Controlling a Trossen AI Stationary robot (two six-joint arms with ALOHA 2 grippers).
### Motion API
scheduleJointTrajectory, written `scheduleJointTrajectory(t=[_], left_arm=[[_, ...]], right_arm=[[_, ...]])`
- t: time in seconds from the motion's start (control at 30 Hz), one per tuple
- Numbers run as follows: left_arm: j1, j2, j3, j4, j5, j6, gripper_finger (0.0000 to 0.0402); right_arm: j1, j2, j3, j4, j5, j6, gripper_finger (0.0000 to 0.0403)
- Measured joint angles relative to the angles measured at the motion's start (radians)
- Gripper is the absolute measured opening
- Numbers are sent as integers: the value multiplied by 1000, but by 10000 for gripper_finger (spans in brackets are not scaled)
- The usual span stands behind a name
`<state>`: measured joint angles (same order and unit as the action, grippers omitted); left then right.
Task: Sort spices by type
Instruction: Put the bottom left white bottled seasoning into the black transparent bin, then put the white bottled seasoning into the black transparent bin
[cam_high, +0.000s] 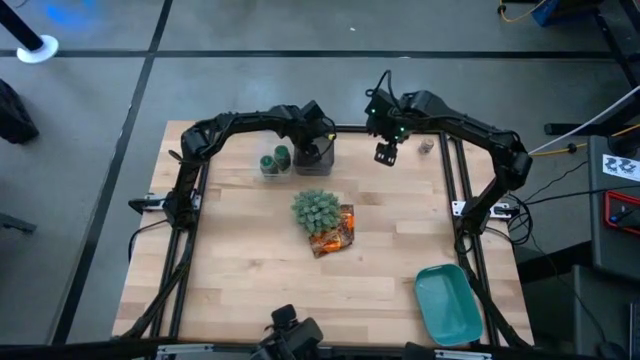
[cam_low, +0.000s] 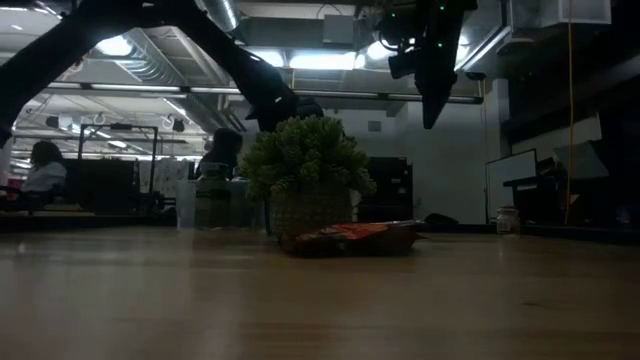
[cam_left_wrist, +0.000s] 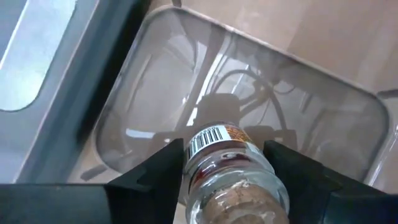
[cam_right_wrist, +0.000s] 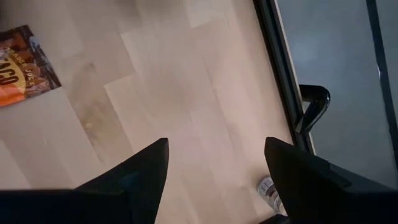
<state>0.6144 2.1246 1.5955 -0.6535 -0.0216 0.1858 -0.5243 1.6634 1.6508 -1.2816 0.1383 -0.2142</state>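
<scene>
Tabletop (cam_high: 250, 250) first: at its far edge sits a clear box (cam_left_wrist: 155, 93). Our left end effector (cam_left_wrist: 224, 149) hangs over it, holding a brown spice jar (cam_left_wrist: 233, 186). We should let go low and slowly, so the jar lands standing. Its long side runs along the fingers, one end aimed down into the box. Our right end effector (cam_right_wrist: 216, 142) waits nearby, wide open.

Grey-brown jar (cam_right_wrist: 268, 189) half behind right hand (cam_right_wrist: 214, 180).
</scene>
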Motion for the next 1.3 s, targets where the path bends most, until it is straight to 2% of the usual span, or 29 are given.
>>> scheduleJointTrajectory(t=[0.3,0.5,0.73,0.9,1.1,1.3], left_arm=[[-1,0,0,11,0,-12,237],[-1,-51,0,8,-1,-21,242],[-1,-167,0,-3,-1,-13,242],[-1,-265,0,-78,-1,9,240],[-5,-365,0,-155,2,12,239],[-8,-418,0,-165,3,11,239]], right_arm=[[0,0,0,-7,0,-14,266],[-31,1,0,-47,0,-56,266],[-161,1,-5,-103,-32,-56,266],[-278,1,-89,-88,-78,-56,266],[-404,2,-238,60,-20,-57,266],[-507,2,-320,174,-25,-48,266]])
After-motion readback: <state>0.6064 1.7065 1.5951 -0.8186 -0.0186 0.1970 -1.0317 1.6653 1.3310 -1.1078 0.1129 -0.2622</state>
